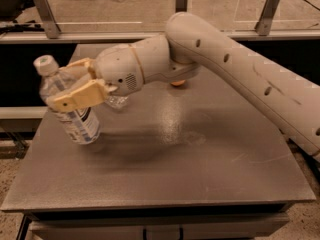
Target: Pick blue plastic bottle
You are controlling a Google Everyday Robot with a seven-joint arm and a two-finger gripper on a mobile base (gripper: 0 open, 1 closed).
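Note:
The blue plastic bottle (70, 109) is a clear bottle with a white cap and a white-and-blue label. It is tilted, with the cap leaning to the upper left, over the left part of the grey table (190, 164). My gripper (75, 81) is shut on the bottle's upper body, one tan finger (80, 97) in front of it and the other behind. The bottle's base appears to be just off the table top. The arm reaches in from the right.
A small crinkled clear bottle (118, 101) shows partly under the wrist. A small orange object (177, 83) lies behind the arm. A rail with metal posts (45, 11) runs along the back. The table's left edge is close to the bottle.

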